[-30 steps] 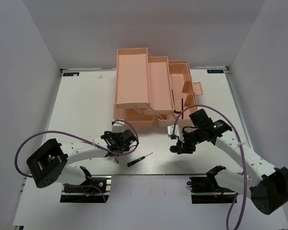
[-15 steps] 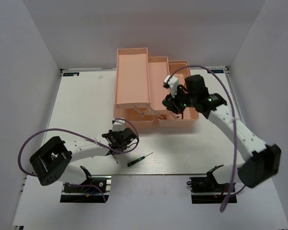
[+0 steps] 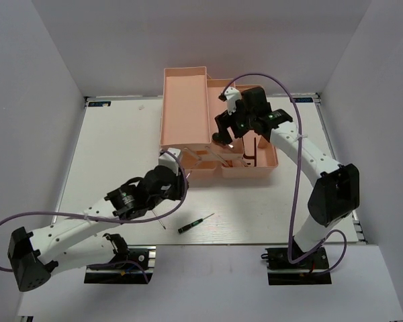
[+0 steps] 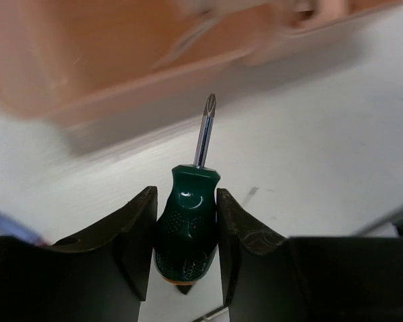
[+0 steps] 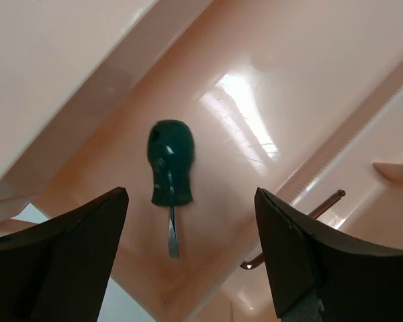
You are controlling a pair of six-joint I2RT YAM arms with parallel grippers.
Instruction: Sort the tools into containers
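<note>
My left gripper is shut on a green screwdriver with an orange butt. It holds the shaft pointing at the salmon-pink toolbox, just in front of the toolbox's near wall. My right gripper hangs open and empty over the toolbox's middle tray. A dark green screwdriver lies in that tray. A black-green screwdriver lies on the table near the front edge. A dark hex key lies in the right compartment.
The toolbox stands open with its trays stepped out at the middle back of the white table. A thin dark rod crosses the tray's edge below my right finger. A small thin dark tool lies left of the black-green screwdriver.
My right arm swung from the table's front up over the toolbox and let a green screwdriver go into the middle tray. My left gripper rose with its screwdriver toward the toolbox.
</note>
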